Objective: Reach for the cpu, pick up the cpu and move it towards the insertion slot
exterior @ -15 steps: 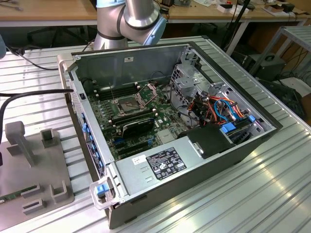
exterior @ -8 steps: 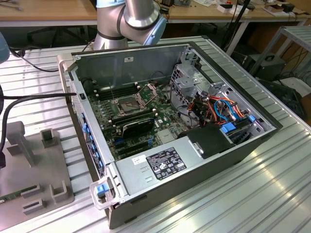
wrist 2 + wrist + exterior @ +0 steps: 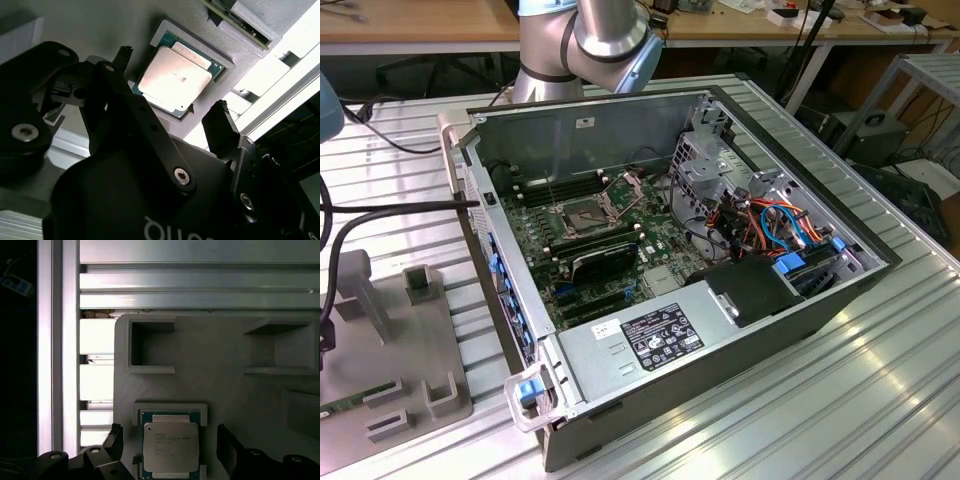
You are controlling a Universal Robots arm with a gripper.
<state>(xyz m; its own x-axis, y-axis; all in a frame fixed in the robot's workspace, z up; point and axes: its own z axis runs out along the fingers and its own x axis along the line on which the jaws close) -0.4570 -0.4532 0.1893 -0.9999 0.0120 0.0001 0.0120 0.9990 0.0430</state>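
Note:
The cpu [image 3: 171, 447] [image 3: 175, 77] is a square chip with a silver lid on a green board. It lies flat in a recess of a grey holder plate [image 3: 225, 395] [image 3: 100, 25]. In both wrist views my gripper [image 3: 168, 432] [image 3: 172, 80] is open and hovers over the chip. One black fingertip [image 3: 116, 431] stands off each side, and neither touches the chip. In the exterior view the insertion slot [image 3: 582, 212], a square socket with a raised metal bracket, sits on the motherboard inside the open computer case [image 3: 800, 300].
The arm [image 3: 590, 40] rises behind the case. A grey fixture [image 3: 390, 340] with upright blocks lies at the exterior view's left. Inside the case are a black heatsink [image 3: 603, 262], coloured cables [image 3: 770, 220] and a power supply [image 3: 640, 335]. The ribbed aluminium table [image 3: 880, 400] surrounds it all.

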